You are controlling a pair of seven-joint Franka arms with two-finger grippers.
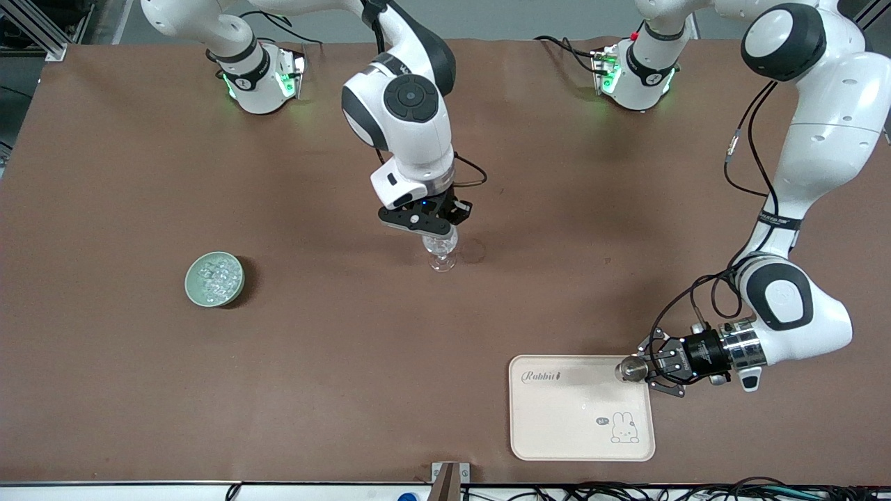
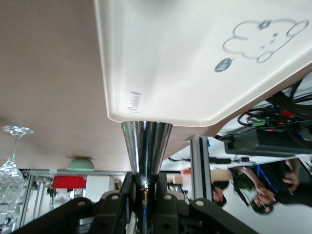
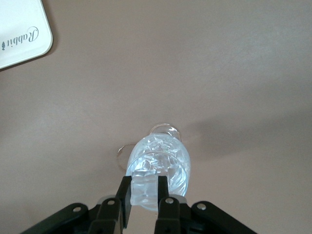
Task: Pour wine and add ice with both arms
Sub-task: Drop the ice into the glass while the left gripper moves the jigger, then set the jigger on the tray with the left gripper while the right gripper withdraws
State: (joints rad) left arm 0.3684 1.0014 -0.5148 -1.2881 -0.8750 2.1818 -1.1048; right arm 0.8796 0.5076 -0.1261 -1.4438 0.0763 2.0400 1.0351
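The right gripper [image 1: 433,229] is over the stemmed glass [image 1: 441,252] in the middle of the table, its 2 fingers pinching 1 clear lump of ice [image 3: 144,192] right above the bowl. In the right wrist view the glass [image 3: 158,168] already glitters with lumps inside, so this looks like the ice step, with 1 more piece poised to go in. More ice sits in the green bowl [image 1: 214,279] toward the right arm's end of the table, well apart from the glass.

Over at the tray [image 1: 581,407], the left gripper [image 1: 644,369] lies level, fingers pressed onto a small shiny metal cup [image 1: 631,369] at the tray's corner. The left wrist view shows that cup [image 2: 145,151] as a polished cone flaring away from the fingers, its mouth in the air, well clear of the tray [image 2: 195,58]. Whether it is being set down or lifted, I cannot tell.

Next, by my reading: the right fingers need to part squarely over the glass mouth, low enough that the lump drops in without knocking the rim.
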